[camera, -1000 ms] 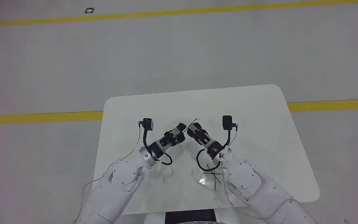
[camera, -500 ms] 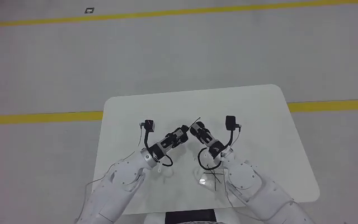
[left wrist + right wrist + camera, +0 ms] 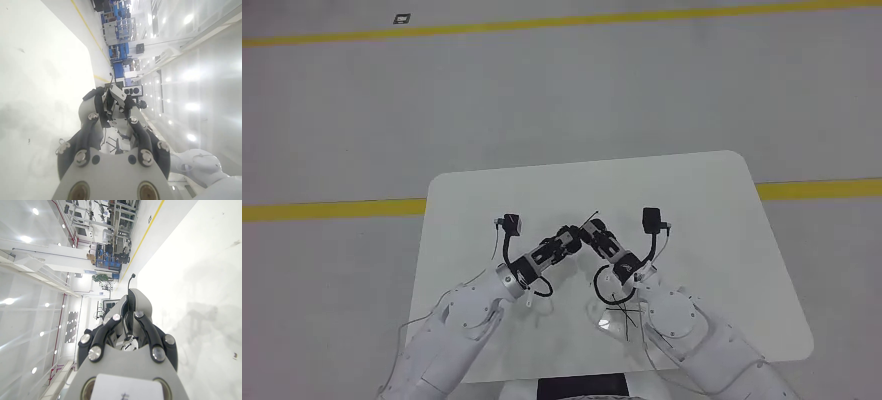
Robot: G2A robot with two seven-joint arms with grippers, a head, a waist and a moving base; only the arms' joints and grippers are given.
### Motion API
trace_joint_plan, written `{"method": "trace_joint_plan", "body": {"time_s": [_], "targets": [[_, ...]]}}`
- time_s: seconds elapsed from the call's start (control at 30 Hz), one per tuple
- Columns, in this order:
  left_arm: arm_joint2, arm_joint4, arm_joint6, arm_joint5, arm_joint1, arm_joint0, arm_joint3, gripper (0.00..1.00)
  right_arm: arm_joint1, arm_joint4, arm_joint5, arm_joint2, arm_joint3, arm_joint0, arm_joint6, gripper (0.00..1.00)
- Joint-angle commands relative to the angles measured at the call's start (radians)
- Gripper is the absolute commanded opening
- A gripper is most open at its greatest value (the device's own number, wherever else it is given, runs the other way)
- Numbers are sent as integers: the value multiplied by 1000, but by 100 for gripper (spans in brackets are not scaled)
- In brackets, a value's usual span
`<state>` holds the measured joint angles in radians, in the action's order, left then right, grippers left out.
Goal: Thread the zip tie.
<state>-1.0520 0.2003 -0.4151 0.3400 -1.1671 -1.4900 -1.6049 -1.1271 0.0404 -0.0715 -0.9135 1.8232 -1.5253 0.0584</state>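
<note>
Zip tie [image 3: 129, 284]: pinched in right gripper [image 3: 130, 300], tip sticking out
Left gripper [image 3: 566, 239]: nose to nose with right, grip can't tell tbh

Thin black zip tie [image 3: 128, 285], a narrow flexible strap. Pinched between the jaws of the right gripper [image 3: 130, 303], laid crosswise through them and poking out to the side near the tips. Gently bowed over the free stretch, ending in a small blocky tip. Held in the air above the white desk [image 3: 692, 200], not touching it. From above, visible as a fine dark line [image 3: 590, 216] slanting up and away from the point where the two arms meet, over the middle of the desk.
</note>
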Motion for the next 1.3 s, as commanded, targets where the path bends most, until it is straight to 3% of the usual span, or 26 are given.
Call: {"method": "trace_joint_plan", "body": {"time_s": [0.0,0.3,0.37,0.77,0.8,0.83,1.03,1.27], "targets": [[1,1,1,0,0,2,2,23,-2,-1,0,-2,-1,-1,-3,0],[7,8,1,0,0,12,15,16,-13,-9,7,-12,-5,-6,-18,0],[9,10,1,0,0,14,19,1,-15,-12,8,-15,-5,-7,-21,0],[4,23,-5,0,2,20,28,0,-29,-22,5,-26,-9,-9,-39,0],[2,24,-6,0,2,19,27,0,-30,-19,5,-28,-10,-9,-42,38],[-4,27,-8,0,3,17,25,0,-31,-13,7,-31,-13,-9,-47,100],[-45,39,-50,0,14,-2,0,0,-32,-12,24,-58,-15,-14,-70,100],[-132,101,-245,0,41,-34,-25,0,-21,29,68,-134,-14,-30,-191,100]]}}
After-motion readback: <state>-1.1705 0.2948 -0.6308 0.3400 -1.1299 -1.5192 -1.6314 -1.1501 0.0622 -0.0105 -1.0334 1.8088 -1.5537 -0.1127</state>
